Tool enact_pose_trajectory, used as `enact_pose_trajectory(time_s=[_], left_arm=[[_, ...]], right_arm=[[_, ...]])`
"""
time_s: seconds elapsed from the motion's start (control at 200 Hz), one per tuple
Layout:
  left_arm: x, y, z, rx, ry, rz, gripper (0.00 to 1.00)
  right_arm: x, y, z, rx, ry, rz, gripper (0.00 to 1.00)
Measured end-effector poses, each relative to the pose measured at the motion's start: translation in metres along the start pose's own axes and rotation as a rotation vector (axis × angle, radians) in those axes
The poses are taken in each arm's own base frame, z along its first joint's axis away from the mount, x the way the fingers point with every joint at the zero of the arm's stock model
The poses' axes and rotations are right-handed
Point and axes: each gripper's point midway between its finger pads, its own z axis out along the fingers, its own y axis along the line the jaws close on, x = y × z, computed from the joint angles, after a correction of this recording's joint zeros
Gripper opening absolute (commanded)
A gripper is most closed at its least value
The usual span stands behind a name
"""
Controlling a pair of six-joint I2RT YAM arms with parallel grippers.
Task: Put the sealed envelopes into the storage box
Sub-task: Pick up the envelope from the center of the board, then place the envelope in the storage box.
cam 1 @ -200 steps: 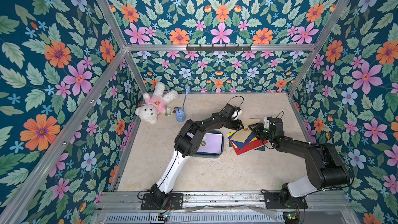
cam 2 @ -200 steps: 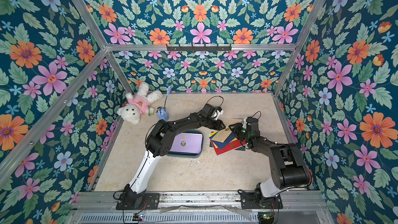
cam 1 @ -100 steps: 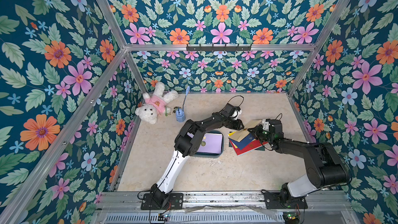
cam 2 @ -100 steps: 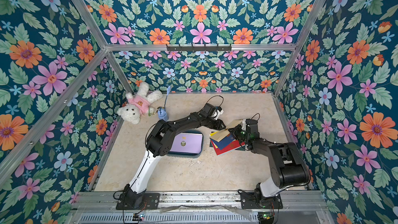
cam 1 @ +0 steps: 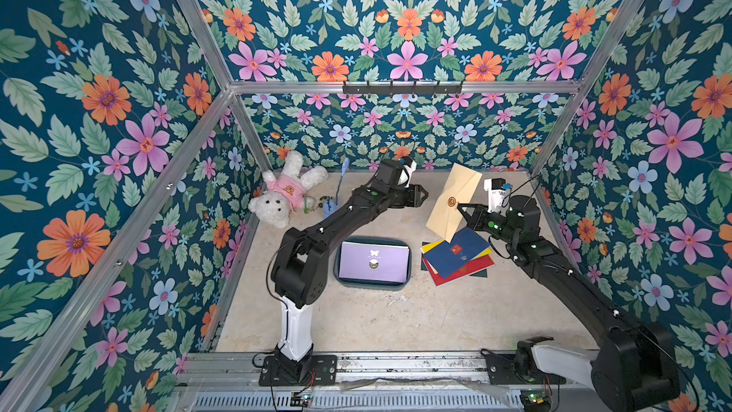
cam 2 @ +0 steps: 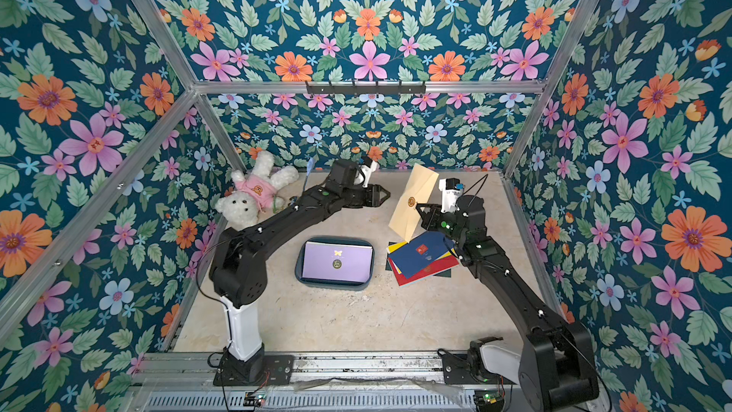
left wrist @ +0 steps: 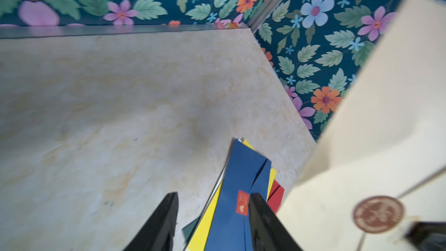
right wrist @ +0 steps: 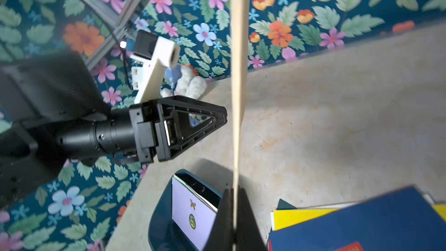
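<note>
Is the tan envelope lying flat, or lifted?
The tan envelope is lifted: the right gripper pinches its edge, and it stands steeply tilted.

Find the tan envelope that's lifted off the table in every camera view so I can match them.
Top view: tan envelope right of centre, tilted above the navy envelope.
Top view: same spot, right of centre.
Left wrist: close up, round seal facing the camera.
Right wrist: edge-on, a thin strip rising from the fingers of the right gripper.
Shared landmark: navy envelope, in all four.
</note>
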Motion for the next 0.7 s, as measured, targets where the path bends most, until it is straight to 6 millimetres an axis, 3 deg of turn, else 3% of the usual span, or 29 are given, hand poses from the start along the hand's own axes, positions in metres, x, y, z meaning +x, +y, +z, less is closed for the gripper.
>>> enact_pose_trajectory(time_s=[0.24,0.405,0.485,0.58,0.7], left_arm=[[0.017,0.063,-0.098,-0.201,-0.092,-0.064,0.53],[0.032,0.070,-0.154,-0.296,-0.152,-0.049,0.53],[0.043,0.074,-0.180,-0.347,-0.182,-0.042,0.53],[0.058,0.087,-0.209,-0.431,-0.216,-0.046,0.52],[0.081,0.099,-0.232,-0.519,-0.230,-0.036,0.52]], right_arm=[[0.010,0.079,0.011,-0.155,0.126,-0.441,0.00],[0.044,0.125,0.033,-0.266,0.314,-0.761,0.00],[0.060,0.135,0.047,-0.292,0.413,-0.869,0.00],[0.076,0.131,0.063,-0.267,0.533,-0.961,0.00],[0.104,0.131,0.082,-0.278,0.683,-1.035,0.00]])
